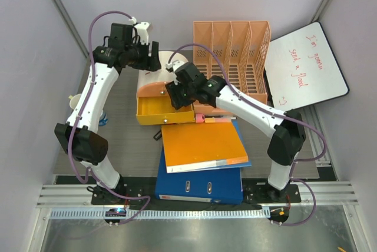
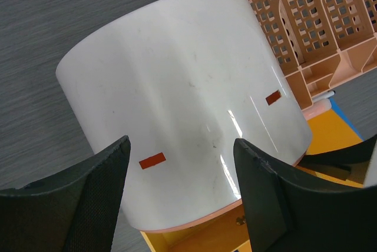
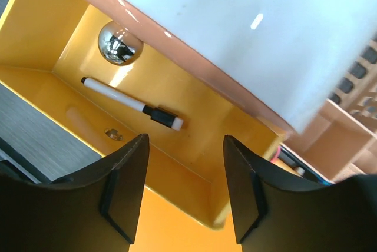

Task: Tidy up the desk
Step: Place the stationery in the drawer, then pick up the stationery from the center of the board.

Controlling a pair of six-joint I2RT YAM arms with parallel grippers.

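Tools first: we see the left tool (image 2: 181,146) with its two black fingers spread wide and nothing pinched between them. It hangs over the far end of the white drawer unit (image 2: 177,75), whose curved top fills the gap between the fingers. The tips do not touch that top.

The right tool (image 3: 185,140) is also spread and holds nothing. It is poised over the yellow drawer (image 3: 47,28), which stands pulled out on the near side of the white unit. Inside the drawer lies a white marker with a black cap (image 3: 132,105), and just beyond it is a shiny chrome knob on the white unit's front.

The desk (image 1: 132,146), dark grey with a wood grain, lies under everything and shows bare to the left of the drawer.

For writing, the whiteboard (image 1: 306,69) at the far right carries red handwriting, turned sideways, that appears to read "I'm gonna send a flood". The white unit bears two small red-orange marks with no lettering we can read. A peach file rack (image 1: 232,52) stands at the far side. An orange folder (image 1: 203,143) lies on a blue binder (image 1: 200,184) at the near edge; its spine label is too small to read.
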